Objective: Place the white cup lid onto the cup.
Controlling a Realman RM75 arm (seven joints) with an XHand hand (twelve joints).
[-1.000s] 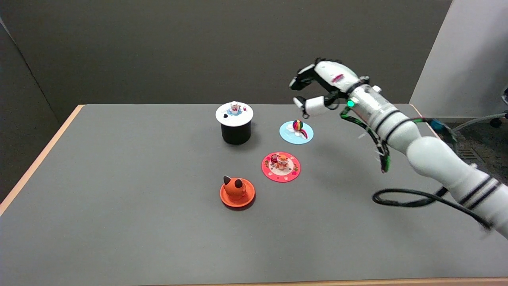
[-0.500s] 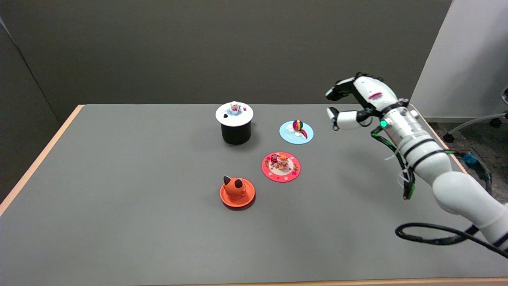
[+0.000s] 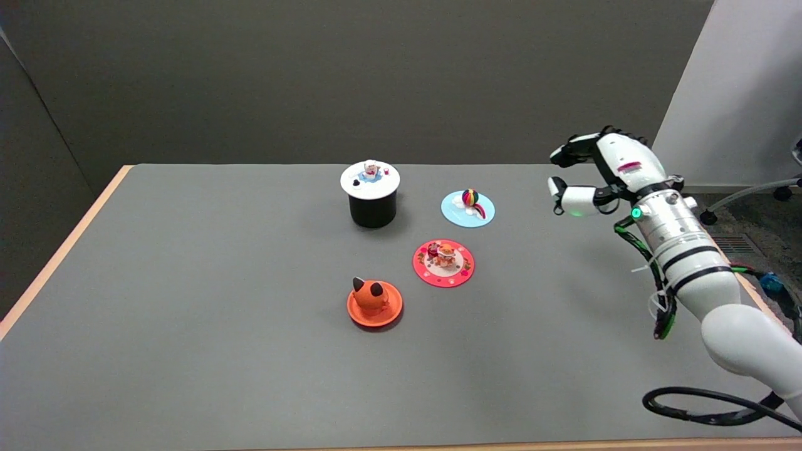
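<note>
Over the last second the right hand (image 3: 595, 178) has drawn back from above the blue lid (image 3: 468, 208) toward the right edge of the tabletop (image 3: 188, 351), and now hangs in the air near the far right corner, well apart from every lid. It holds nothing, and its fingers are apart in a loose curl. None of the things on the tabletop has moved meanwhile.

The white cup lid (image 3: 370, 178) sits flat on top of the black cup (image 3: 373, 210) toward the middle of the far edge, covering the rim all round, so the placement looks done and the retreat reads as the closing move. What is inside the cup cannot be seen under the lid. The blue lid, the red lid (image 3: 443, 263) and the orange lid (image 3: 374, 303) lie bare on the tabletop, covering nothing.
</note>
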